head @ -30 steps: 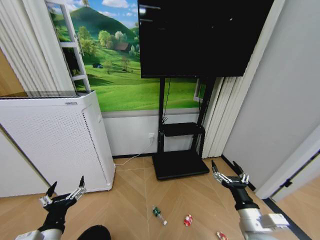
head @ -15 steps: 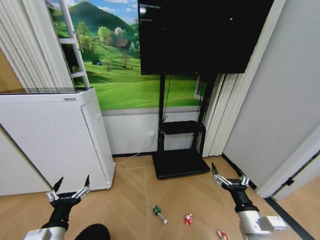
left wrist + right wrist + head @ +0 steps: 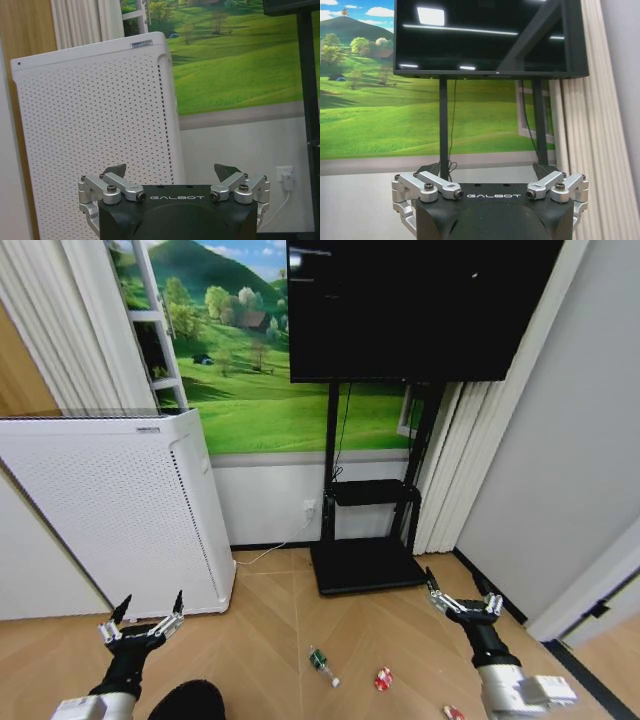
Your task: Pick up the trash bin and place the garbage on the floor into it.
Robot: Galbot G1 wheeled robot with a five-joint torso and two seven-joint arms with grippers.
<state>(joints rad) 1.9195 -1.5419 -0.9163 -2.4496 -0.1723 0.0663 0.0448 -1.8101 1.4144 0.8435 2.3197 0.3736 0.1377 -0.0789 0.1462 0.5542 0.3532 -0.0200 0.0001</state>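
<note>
On the floor: light tan herringbone parquet floor (image 3: 270,640), with the litter lying low in the head view, in front of the TV stand.
Garbage: a little green-and-white bottle (image 3: 321,664) sits out in the open; a crumpled red-and-white scrap (image 3: 383,678) lies near it toward the robot's right, and another red-and-white scrap (image 3: 453,712) lies farther right, at the picture's lower edge – none of them touching each other.
Trash bin: the small black round trash bin (image 3: 188,702) shows just as a dark rounded shape at the lower edge of the head view, right beside the left arm.
Left gripper: the left gripper (image 3: 141,621) hangs above the floor in front of the tall white perforated air purifier (image 3: 110,510) – jaws spread wide, holding nothing. The left wrist view shows the same spread fingers (image 3: 112,181).
Right gripper: the right gripper (image 3: 463,594) is held above the floor near the grey wall (image 3: 560,440), jaws also released and empty.
Background: big black TV screen (image 3: 420,305) on a black stand with a flat base (image 3: 366,565), and a green hillside mural (image 3: 245,370) behind it.
</note>
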